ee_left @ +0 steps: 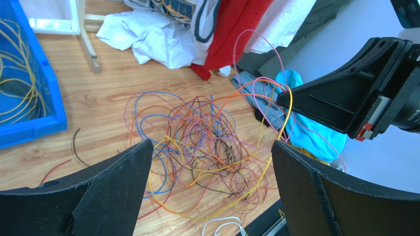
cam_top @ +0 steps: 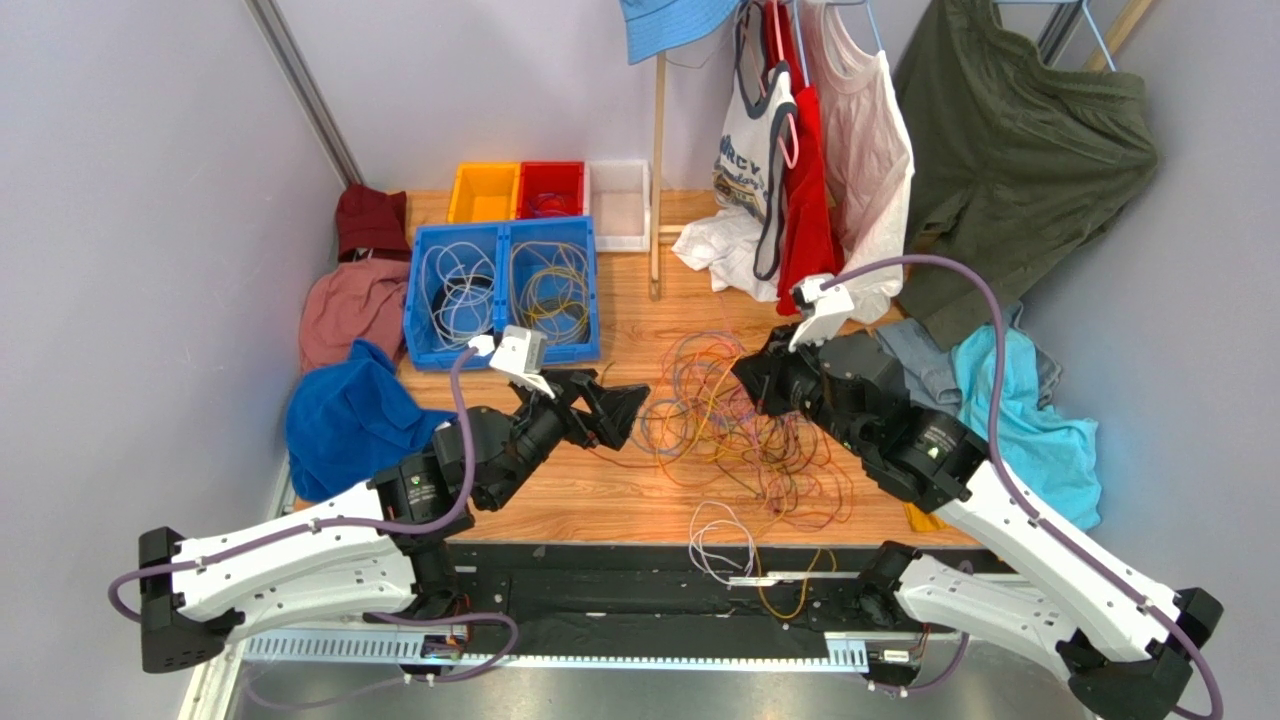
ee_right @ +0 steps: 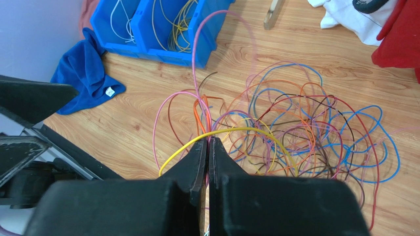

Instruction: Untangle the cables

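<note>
Tangled cables in many colours lie on the wooden table between my two arms. My right gripper is closed, pinching yellow and pink strands raised above the heap; my left gripper hangs wide open just beside it

We see a wooden tabletop with a loose tangle of cables spread across its middle. Two blue bins sit at its back left, with a crumpled blue cloth just beside them.
</note>
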Robot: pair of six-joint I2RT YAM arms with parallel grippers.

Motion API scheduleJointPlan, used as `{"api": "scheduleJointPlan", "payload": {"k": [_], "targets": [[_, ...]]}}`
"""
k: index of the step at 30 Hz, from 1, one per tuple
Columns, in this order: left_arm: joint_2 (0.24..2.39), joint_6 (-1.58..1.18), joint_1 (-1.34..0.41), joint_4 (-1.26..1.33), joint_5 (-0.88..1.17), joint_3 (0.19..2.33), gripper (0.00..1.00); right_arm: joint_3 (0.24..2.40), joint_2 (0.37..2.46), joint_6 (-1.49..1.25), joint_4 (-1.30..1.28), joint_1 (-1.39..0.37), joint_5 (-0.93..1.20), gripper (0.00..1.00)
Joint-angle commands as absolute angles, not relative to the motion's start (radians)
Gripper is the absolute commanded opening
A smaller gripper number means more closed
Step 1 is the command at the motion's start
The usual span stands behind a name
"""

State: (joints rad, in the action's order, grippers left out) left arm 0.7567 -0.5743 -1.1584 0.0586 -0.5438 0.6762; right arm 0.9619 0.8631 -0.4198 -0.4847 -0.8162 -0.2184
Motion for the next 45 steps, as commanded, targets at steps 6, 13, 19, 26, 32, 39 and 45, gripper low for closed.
{"api": "scheduleJointPlan", "payload": {"k": [6,13,19,26,32,39,45], "targets": [[0.847,-0.451,-1.161,0.251,-0.496,0.647,0.98,0.922,0.746,-0.433,-0.422,-0.818,-0.166,0.0],[0.983,-0.417,-1.158,0.359,-0.443,0.655,0.96,0.939,0.689,-0.448,-0.468,-0.819,-0.112,0.0],[1.06,-0.466,-1.112,0.416,-0.339,0.672,0.93,0.953,0.65,-0.451,-0.508,-0.816,-0.103,0.0],[1.134,-0.48,-1.103,0.497,-0.255,0.698,0.91,0.939,0.647,-0.454,-0.509,-0.818,-0.097,0.0],[1.192,-0.474,-1.101,0.529,-0.226,0.736,0.91,0.924,0.64,-0.466,-0.508,-0.818,-0.081,0.0],[1.27,-0.44,-1.046,0.506,-0.215,0.821,0.78,0.893,0.624,-0.48,-0.511,-0.818,-0.054,0.0],[1.279,-0.453,-0.965,0.454,-0.141,0.857,0.25,0.873,0.577,-0.479,-0.541,-0.818,-0.075,0.0]]}}
